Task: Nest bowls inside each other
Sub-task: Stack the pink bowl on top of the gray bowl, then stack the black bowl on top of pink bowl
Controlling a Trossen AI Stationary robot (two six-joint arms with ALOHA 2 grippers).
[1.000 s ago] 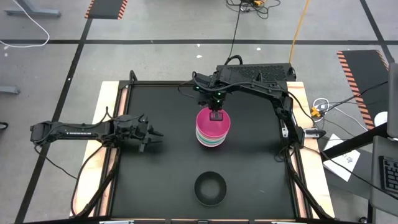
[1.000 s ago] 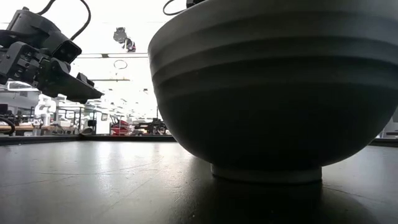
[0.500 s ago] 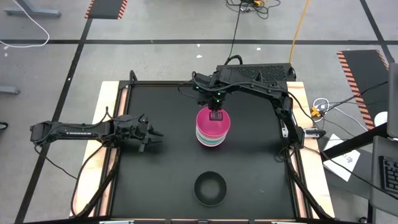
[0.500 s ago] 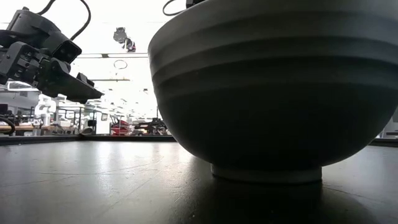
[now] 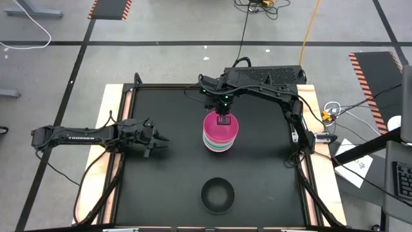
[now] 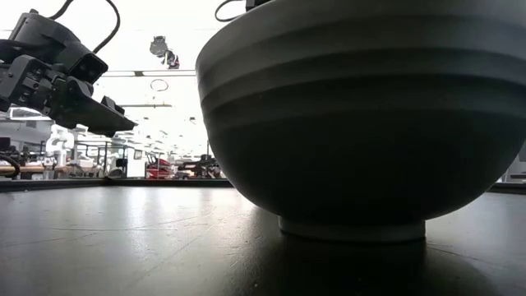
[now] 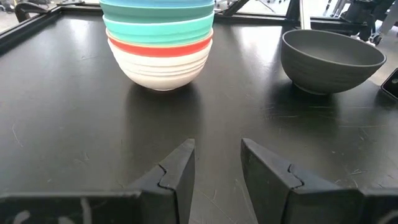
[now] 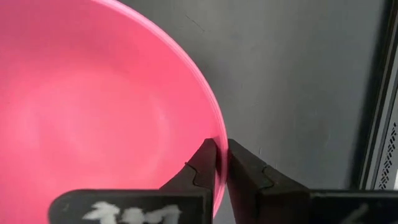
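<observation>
From above, my right gripper point(image 5: 223, 120) pinches the far rim of the magenta bowl point(image 5: 221, 127) topping the stack of bowls point(image 5: 220, 143); the black bowl point(image 5: 217, 194) sits alone, well apart nearer the table point(image 5: 167, 187) front. My left gripper point(image 5: 159, 140) hovers beside the stack, fingers slightly parted. At table height, the black bowl blocks much of the view. Past my left fingers point(image 7: 177, 174), the white bowl point(image 7: 160, 67) carries the orange and turquoise ones. At my right wrist, the fingers point(image 8: 245, 171) clamp the magenta rim.

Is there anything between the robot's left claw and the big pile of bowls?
No. In the high view only bare black tabletop lies between the left end effector and the stack of round plastic bowls. The left wrist view shows the same.
</observation>
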